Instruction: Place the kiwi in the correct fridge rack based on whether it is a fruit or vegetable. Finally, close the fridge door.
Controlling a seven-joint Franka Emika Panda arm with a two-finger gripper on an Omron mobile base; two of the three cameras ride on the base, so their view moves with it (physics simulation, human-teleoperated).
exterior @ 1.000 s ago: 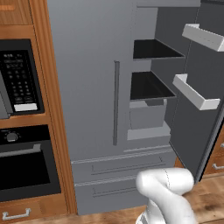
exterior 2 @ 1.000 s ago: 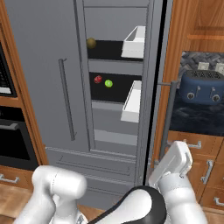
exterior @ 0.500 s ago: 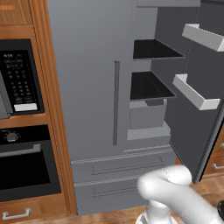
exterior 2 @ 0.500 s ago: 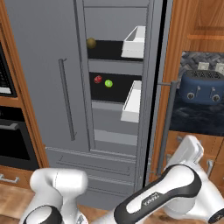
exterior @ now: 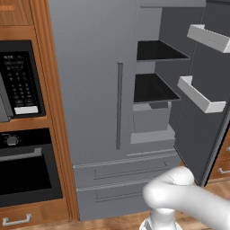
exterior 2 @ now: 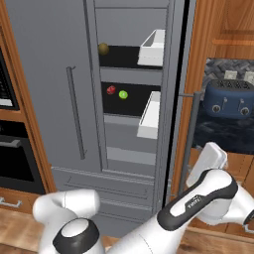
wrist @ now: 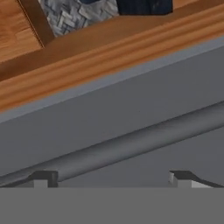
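The kiwi (exterior 2: 123, 94) lies on the lower fridge rack (exterior 2: 130, 101) of the grey fridge (exterior 2: 49, 74), just right of a small red ball (exterior 2: 111, 90) and apart from it. A dull yellow-brown ball (exterior 2: 103, 48) sits at the left end of the upper shelf (exterior 2: 124, 57). The fridge door (exterior: 202, 130) stands open, its two white bins (exterior: 200, 93) facing the racks. In the hand view the jaws (wrist: 113, 178) are spread wide apart, holding nothing, close before the door's long grey handle (wrist: 131, 146), which runs slantwise across between the two tips. Beyond the door, on the surface to the right, stands a blue toaster (exterior 2: 229, 98). A microwave (exterior: 20, 78) and an oven (exterior: 27, 166) sit left of the fridge.
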